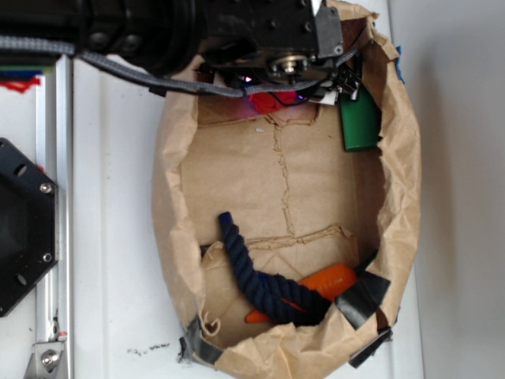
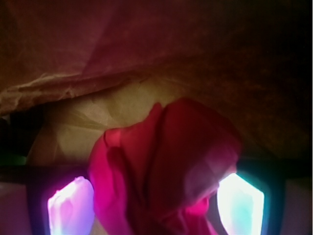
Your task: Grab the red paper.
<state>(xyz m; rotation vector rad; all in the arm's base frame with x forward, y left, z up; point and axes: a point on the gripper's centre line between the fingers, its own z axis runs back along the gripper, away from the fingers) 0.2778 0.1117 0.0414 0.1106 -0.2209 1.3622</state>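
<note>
Gripper (image 2: 156, 205) open around the red paper (image 2: 166, 166).
Fingers (image 2: 71, 205) stand on both sides of the wad, inside a brown paper bag (image 1: 398, 158) on a white table (image 1: 118, 197).

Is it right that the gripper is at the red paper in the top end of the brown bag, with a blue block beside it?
Not quite: the block beside the gripper is green, not blue, as the exterior view shows. The rest holds: the red paper sits between the fingers at the top end of the brown bag.
</note>
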